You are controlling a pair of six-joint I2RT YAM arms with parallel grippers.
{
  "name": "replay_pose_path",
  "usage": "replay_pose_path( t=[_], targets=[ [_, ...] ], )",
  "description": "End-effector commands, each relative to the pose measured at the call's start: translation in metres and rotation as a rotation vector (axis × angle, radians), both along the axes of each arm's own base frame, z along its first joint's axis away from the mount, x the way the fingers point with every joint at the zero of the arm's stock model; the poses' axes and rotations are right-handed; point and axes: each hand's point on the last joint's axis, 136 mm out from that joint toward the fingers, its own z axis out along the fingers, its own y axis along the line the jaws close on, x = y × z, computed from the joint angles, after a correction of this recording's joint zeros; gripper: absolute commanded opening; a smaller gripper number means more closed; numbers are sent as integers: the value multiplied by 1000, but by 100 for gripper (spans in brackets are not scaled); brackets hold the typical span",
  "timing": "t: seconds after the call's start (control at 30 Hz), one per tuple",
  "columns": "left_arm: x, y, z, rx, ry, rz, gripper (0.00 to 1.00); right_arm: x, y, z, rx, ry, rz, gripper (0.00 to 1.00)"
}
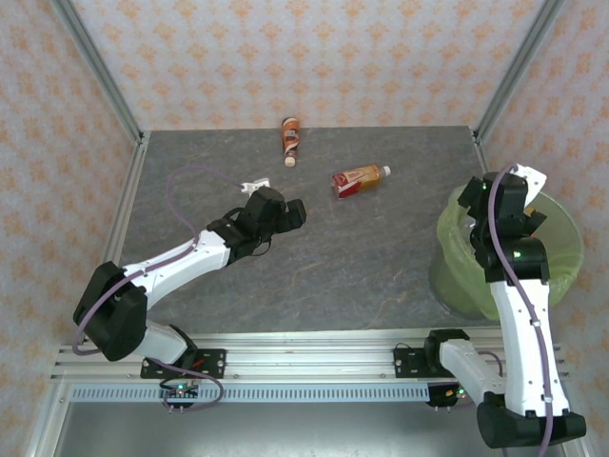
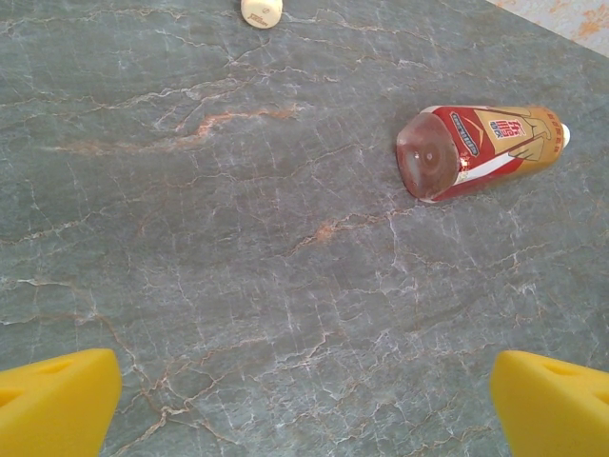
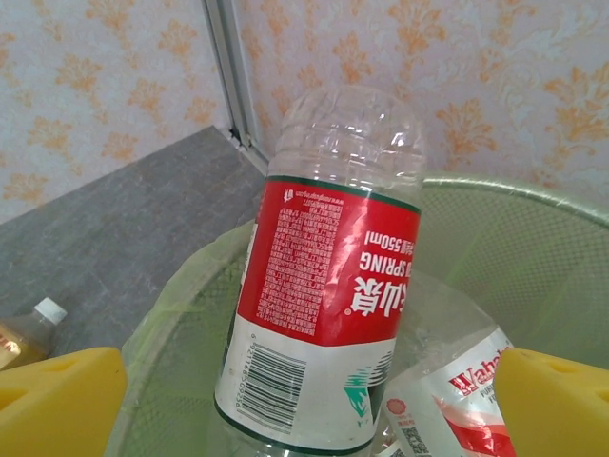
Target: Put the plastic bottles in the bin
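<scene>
- While hanging over the bin, right end effector is gaping; red-labelled water bottle is sitting base-up inside.
- Left end effector is hovering released over table, red-gold bottle lying ahead.

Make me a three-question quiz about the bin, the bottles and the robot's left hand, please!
1. Where is the bin?
A) next to the robot's right arm
B) next to its left arm
C) against the far wall

2. How many bottles lie on the table?
A) one
B) two
C) five

3. How is the left hand?
A) shut on a bottle
B) shut on the bag
C) open and empty

Answers:
1 A, the green-lined bin is at the right, beside that arm.
2 B, a brown bottle lies by the far edge and a red-labelled bottle nearer the middle.
3 C, its yellow fingers stand wide apart over bare table.
</scene>
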Motion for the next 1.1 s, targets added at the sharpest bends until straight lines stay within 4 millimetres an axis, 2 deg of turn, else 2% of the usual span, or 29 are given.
replay_pose_path(
  t=[0.0, 0.1, 0.17, 0.27, 0.33, 0.43, 0.53, 0.6, 0.77, 0.9, 0.97, 1.07],
  targets=[
    [5, 2, 9, -10, -27, 17, 100, 7, 9, -3, 96, 18, 61, 99],
    [4, 2, 6, -10, -25, 15, 100, 20, 16, -37, 184, 97, 101, 99],
    [4, 3, 6, -8, -25, 15, 100, 22, 17, -60, 212, 152, 91, 99],
    [3, 4, 7, -4, -26, 16, 100, 18, 21, -77, 251, 177, 84, 100],
    [3, 4, 6, 1, -26, 15, 100, 16, 24, -71, 260, 149, 98, 100],
    [3, 3, 7, 6, -25, 9, 100, 11, 24, -44, 243, 77, 114, 99],
    [4, 2, 8, 2, -25, 6, 100, 4, 12, -14, 179, 19, 64, 99],
    [5, 1, 6, -3, -24, 8, 100, 2, 0, -3, 144, 40, 16, 99],
    [7, 0, 3, 3, -19, 4, 100, 19, -30, -1, 179, 69, -57, 99],
    [9, 0, 2, 25, -21, 2, 100, 35, -56, -6, 197, 120, -135, 99],
    [11, 1, 3, 33, -27, 3, 100, 43, -63, -11, 198, 150, -147, 99],
    [14, -1, 2, 41, -28, 0, 100, 56, -63, -18, 215, 187, -104, 97]
  ],
)
